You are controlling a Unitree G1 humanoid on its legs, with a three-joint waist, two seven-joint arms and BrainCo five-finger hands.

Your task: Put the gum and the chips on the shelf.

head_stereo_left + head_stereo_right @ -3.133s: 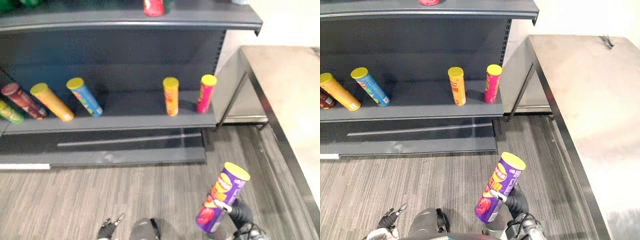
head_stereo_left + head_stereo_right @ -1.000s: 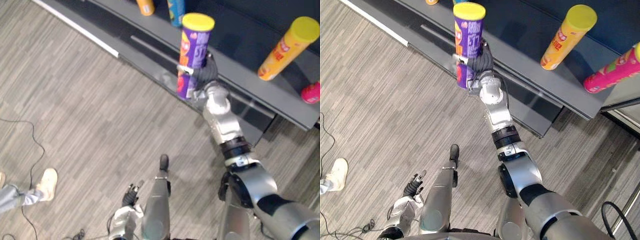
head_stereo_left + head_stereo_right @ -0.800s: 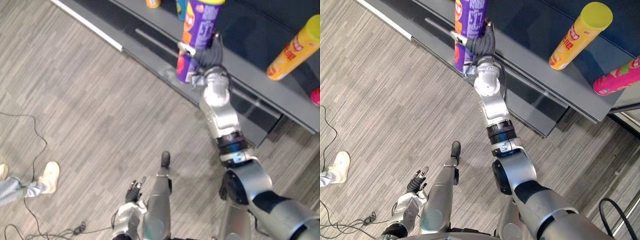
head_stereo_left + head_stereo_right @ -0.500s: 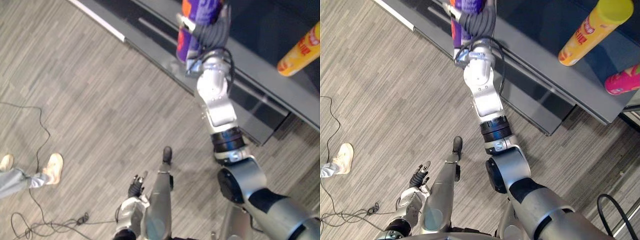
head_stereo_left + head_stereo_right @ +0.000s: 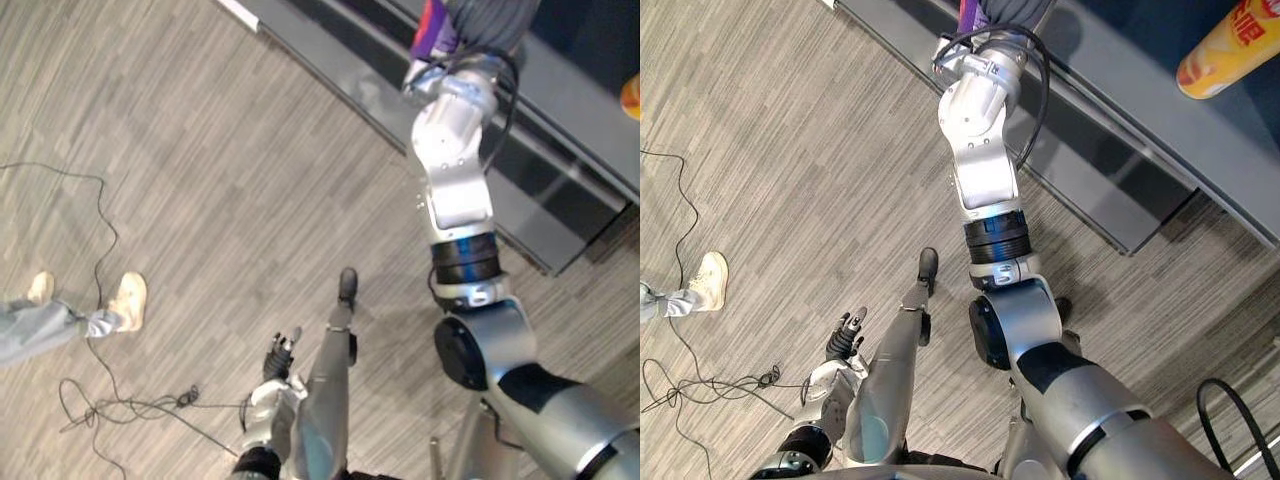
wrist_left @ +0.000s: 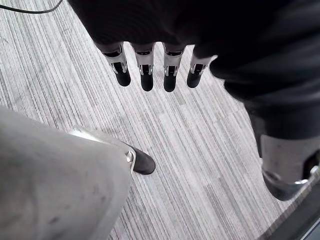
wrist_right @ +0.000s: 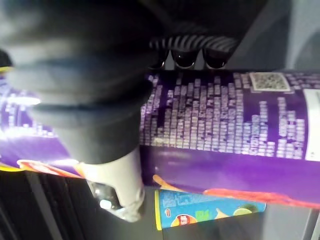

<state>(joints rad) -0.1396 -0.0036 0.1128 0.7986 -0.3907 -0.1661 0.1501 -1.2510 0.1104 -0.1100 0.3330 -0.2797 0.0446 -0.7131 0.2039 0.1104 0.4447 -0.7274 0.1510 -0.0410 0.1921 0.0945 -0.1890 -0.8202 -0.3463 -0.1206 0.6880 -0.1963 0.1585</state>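
Observation:
My right hand (image 7: 95,95) is shut on a purple chips can (image 7: 225,125), fingers curled round its body. In the eye views the right arm stretches up to the dark grey shelf (image 5: 1120,75), and the right hand (image 5: 490,18) sits at the top edge with just the can's purple lower end (image 5: 432,40) showing over the shelf's front. A blue chips can (image 7: 200,212) lies just past the purple one on the shelf. My left hand (image 5: 280,355) hangs low over the floor, and its fingers (image 6: 146,75) are straight and hold nothing.
An orange chips can (image 5: 1225,50) stands on the shelf to the right of my arm. A person's shoes (image 5: 120,300) and a loose cable (image 5: 110,400) lie on the grey wood-pattern floor at the left.
The view has tipped down and shifted. My right arm has reached farther toward the shelf, so most of the purple can has passed out of the top of the eye views. The left hand stays idle.

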